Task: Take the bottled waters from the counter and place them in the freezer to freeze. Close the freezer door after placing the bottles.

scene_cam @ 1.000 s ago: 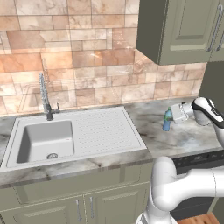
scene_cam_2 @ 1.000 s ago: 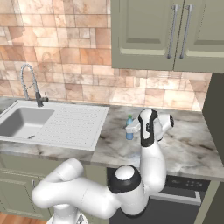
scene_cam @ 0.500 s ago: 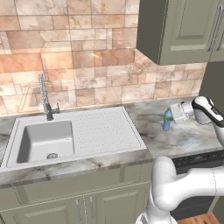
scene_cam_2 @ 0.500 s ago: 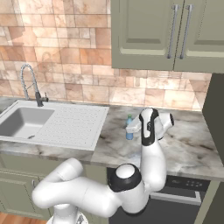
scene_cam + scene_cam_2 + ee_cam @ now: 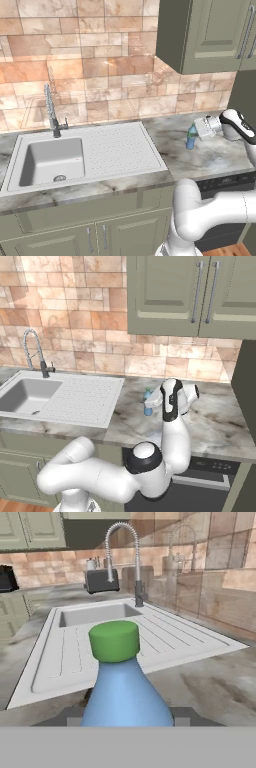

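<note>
The translucent blue plastic bottle with a green cap (image 5: pixel 125 677) stands upright on the grey-beige marbled stone bench (image 5: pixel 210 155), at 3 o'clock from the white inset sink with its drainboard (image 5: pixel 120 150). The two-finger tool (image 5: pixel 200 130) pinches it at its upper body. A chrome spring faucet (image 5: pixel 127 557) stands at the sink's 12 o'clock.

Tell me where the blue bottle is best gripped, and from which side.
Probably the blue bottle's wide upper body, not the narrowing neck under the green cap. It stands upright on the counter, so a level approach from the side away from the sink suits it. The gripper is already shut there.
</note>
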